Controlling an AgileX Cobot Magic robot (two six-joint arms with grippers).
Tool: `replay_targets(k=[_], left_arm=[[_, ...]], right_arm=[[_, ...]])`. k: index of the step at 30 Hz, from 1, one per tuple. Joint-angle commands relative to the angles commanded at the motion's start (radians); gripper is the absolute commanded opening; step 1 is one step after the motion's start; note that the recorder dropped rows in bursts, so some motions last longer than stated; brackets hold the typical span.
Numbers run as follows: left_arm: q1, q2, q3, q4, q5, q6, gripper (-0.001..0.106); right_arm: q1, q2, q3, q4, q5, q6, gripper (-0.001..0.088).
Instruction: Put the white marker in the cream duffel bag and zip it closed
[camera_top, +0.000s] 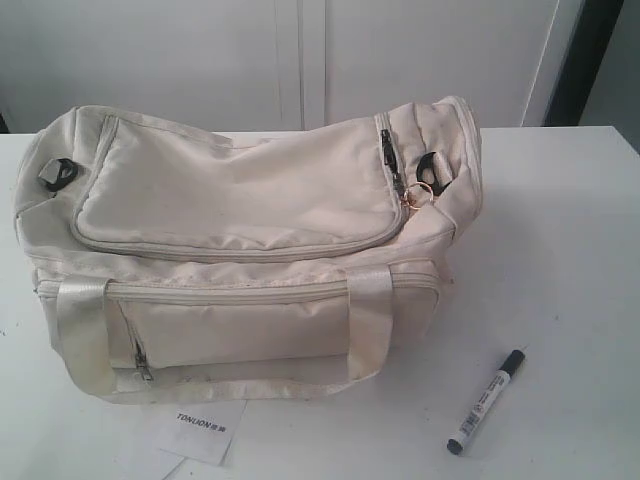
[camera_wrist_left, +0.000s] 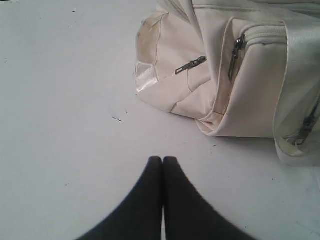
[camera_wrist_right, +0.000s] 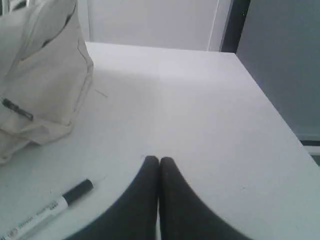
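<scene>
white tabletop (camera_top: 570, 230) in front of pale cabinet doors carries everything. farthest left, the left gripper (camera_wrist_left: 162, 161) hangs over bare table just off the bag's end, its dark fingers pressed together with nothing between them. the cream duffel bag (camera_top: 240, 200) sits left of centre, front pocket toward the camera, and its curved top zipper looks drawn shut, the pull (camera_top: 390, 158) lying near the right end. a paper tag (camera_top: 203, 428) printed tonlion pokes out from under the front edge. to the right, well apart from the bag, the white marker (camera_top: 487, 402) lies flat on the table at a slant, black cap pointing away. the right gripper (camera_wrist_right: 159, 161) hovers just beside it, fingers likewise closed and empty. nothing looks started yet. to do it cleanly, i'd open the top zipper first with the left arm steadying the fabric, then spread the right fingers, turn the wrist square across the barrel, and pinch mid-barrel rather than the cap.
</scene>
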Motion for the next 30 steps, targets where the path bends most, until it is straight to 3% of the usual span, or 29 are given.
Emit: replay_targets(k=[3, 13, 16, 21, 30], left_arm=[[0.0, 0.0, 0.0, 0.0, -0.044, 0.0, 0.0], [0.0, 0.0, 0.0, -0.01, -0.097, -0.008, 0.0], [0.0, 0.0, 0.0, -0.01, -0.102, -0.007, 0.0], [0.0, 0.0, 0.0, -0.012, -0.141, -0.08, 0.0], [0.0, 0.0, 0.0, -0.012, -0.126, -0.106, 0.0]], right_arm=[[0.0, 0.0, 0.0, 0.073, -0.073, 0.057, 0.0], [0.0, 0.0, 0.0, 0.071, -0.433, 0.063, 0.0], [0.0, 0.0, 0.0, 0.071, -0.445, 0.07, 0.0], [0.0, 0.0, 0.0, 0.068, -0.423, 0.335, 0.0], [0.0, 0.0, -0.05, 0.042, -0.4, 0.315, 0.0]])
